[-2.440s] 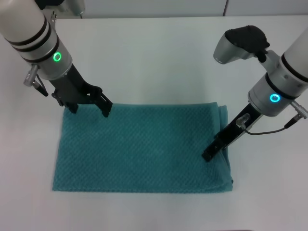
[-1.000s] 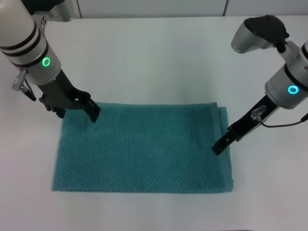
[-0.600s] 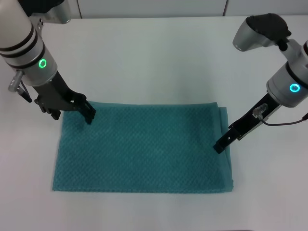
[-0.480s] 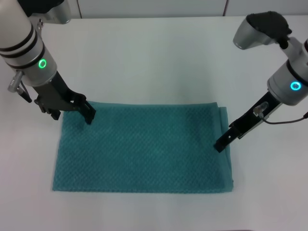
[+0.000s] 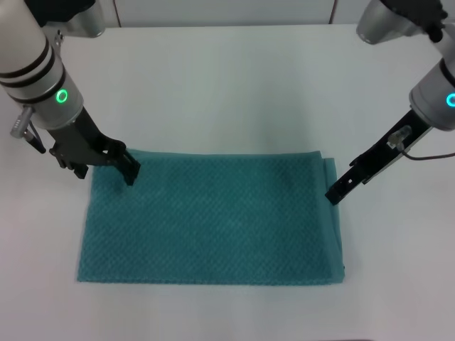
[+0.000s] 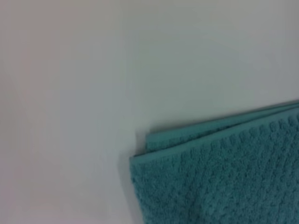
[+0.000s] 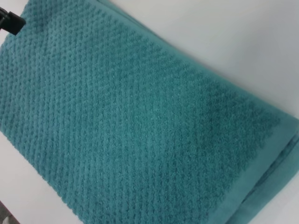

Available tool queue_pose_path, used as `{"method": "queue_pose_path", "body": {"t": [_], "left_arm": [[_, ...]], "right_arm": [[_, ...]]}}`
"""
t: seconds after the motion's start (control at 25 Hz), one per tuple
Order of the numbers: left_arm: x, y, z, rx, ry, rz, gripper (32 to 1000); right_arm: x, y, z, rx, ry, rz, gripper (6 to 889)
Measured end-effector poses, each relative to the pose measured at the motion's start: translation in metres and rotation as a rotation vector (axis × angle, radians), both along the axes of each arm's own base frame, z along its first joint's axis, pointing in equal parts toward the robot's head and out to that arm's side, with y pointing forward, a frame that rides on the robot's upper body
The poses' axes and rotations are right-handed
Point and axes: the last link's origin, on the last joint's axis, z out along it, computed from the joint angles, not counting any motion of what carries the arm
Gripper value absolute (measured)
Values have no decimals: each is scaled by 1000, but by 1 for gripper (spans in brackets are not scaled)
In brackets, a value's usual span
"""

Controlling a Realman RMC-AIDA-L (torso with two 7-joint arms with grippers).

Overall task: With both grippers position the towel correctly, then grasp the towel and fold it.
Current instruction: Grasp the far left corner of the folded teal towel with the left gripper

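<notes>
Towel laid out, already folded in half.
The towel [image 5: 210, 217] lies flat on the counter [image 5: 234, 85]; the left hand [image 5: 106, 167], released, is at its far left corner, the right hand [image 5: 333, 195], not holding it, finger gap unclear, at its right edge; grasping and further folding remain.

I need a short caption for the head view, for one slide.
Both hands poised over a flat teal towel on a white table: left hand at its far-left corner, right hand at its right edge.

The towel [image 7: 140, 121] is cut by the right wrist view's edges, the left wrist view shows only one blurred corner, and the right gripper [image 5: 333, 195] fingers' gap cannot be told
</notes>
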Motion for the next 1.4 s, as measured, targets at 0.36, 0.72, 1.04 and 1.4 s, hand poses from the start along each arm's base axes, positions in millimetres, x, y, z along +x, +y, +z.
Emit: {"method": "queue_pose_path", "body": {"t": [0.36,0.72,1.04,1.4], "left_arm": [[-3,-1,0,8,-4,6,908],[-9,2,-2,35,-5,-6,909],[-31,-7,-9,31,4,40,908],[-39,-10,-12,21,39,23,909]], "right_arm": [[-3,3,12,20,-9,7,863],[-3,5,12,32,-9,12,862],[0,7,15,46,-14,11,862],[4,6,15,50,-15,3,862]]}}
